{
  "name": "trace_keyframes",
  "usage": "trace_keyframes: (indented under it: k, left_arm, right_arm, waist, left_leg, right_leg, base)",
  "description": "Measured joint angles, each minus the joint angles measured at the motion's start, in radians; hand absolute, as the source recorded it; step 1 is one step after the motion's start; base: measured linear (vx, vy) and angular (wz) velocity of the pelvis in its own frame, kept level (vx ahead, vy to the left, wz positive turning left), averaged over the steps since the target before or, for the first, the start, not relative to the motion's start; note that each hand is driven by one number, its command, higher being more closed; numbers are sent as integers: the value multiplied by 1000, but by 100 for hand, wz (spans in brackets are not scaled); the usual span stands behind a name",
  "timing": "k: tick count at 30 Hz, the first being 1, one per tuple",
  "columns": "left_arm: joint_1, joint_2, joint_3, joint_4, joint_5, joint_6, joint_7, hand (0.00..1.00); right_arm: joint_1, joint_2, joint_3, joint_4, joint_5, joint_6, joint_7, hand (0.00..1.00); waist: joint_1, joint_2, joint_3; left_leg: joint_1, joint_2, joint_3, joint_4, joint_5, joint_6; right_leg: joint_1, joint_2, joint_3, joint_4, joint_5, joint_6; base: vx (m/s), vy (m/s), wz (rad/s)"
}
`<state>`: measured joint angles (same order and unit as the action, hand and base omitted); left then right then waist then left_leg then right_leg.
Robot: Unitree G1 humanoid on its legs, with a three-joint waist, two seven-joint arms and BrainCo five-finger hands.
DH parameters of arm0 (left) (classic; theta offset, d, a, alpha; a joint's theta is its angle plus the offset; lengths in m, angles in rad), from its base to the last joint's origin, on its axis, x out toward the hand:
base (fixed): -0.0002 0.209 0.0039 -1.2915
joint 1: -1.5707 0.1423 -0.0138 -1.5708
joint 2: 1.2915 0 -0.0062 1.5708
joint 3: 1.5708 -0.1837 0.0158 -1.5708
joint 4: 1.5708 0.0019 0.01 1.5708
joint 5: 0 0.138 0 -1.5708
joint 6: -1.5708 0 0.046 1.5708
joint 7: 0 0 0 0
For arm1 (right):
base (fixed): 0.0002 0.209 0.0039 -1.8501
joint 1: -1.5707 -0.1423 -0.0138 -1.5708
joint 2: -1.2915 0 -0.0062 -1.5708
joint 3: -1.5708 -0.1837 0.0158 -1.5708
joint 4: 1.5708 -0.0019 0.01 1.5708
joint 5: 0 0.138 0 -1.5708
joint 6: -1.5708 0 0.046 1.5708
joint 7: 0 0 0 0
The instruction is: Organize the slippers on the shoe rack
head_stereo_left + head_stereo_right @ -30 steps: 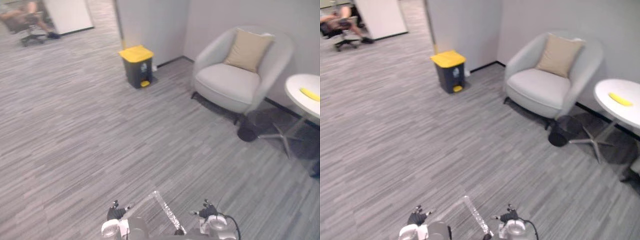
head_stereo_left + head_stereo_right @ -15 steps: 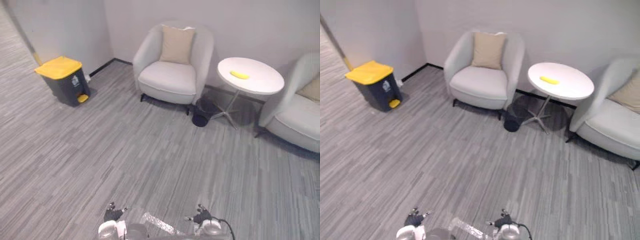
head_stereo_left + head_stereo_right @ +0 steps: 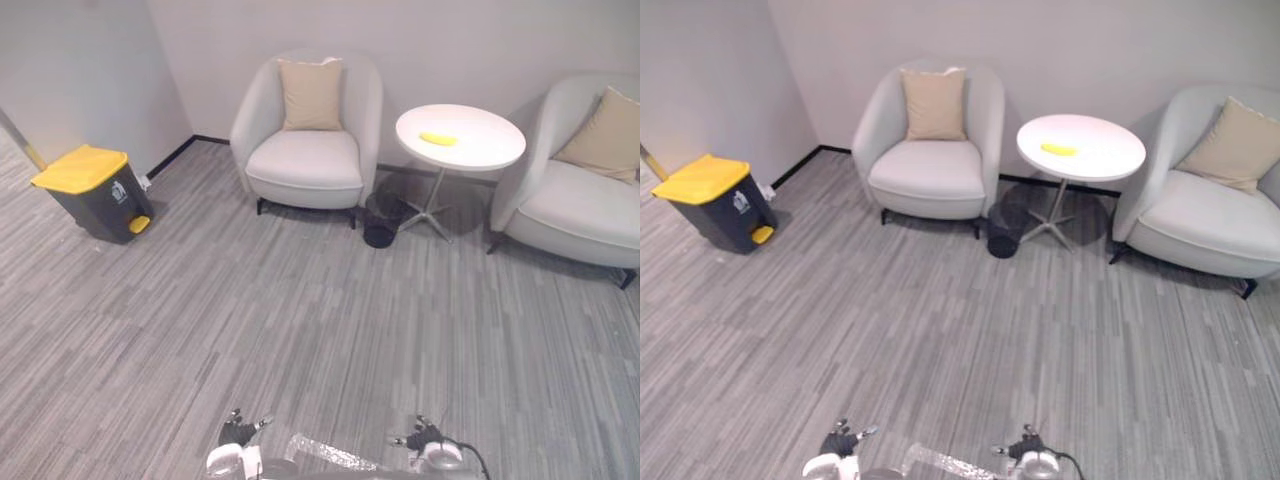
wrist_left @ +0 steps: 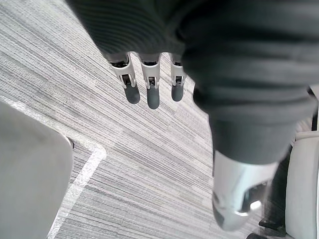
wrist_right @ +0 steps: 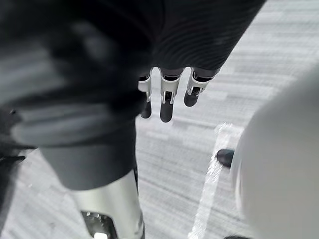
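Below, both hands hang over bare grey carpet (image 3: pixel 300 300): left hand (image 4: pixel 147 84) and right hand (image 5: pixel 167 92) each with fingers straight, relaxed, holding nothing. Ahead stand two armchairs (image 3: pixel 305 130), a round table (image 3: pixel 460 137) and a yellow-lidded bin (image 3: pixel 90 190). Where slippers or shoe rack lie cannot be told, so progress cannot be judged.

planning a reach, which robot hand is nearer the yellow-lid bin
Left. The left robot hand hangs low on the same side as the yellow-lid bin, which stands far ahead by the wall; the right robot hand is farther across.
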<state>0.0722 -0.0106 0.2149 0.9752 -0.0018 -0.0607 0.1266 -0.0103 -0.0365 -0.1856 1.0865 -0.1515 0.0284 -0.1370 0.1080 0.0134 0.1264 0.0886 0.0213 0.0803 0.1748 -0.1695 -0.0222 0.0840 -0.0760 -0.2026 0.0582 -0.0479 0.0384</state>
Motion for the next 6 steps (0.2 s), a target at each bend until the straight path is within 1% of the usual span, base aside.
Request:
trace_keyframes:
  k: [2,6]
  left_arm:
    - [0,4,0,0,-2,0,-2,0]
    - [1,4,0,0,-19,0,-8,0]
  right_arm:
    - [10,-4,-12,0,16,0,-1,0]
    - [13,-3,-47,0,45,0,-1,0]
  waist:
    - [-1,-2,1]
    - [-1,0,2]
  left_leg:
    - [2,-8,2,-18,10,4]
    - [21,-17,23,-57,26,9]
  right_leg:
    - [12,-3,3,-38,28,2]
    - [24,-6,26,-88,62,6]
  base:
    - [-32,55,-2]
    - [-30,51,-14]
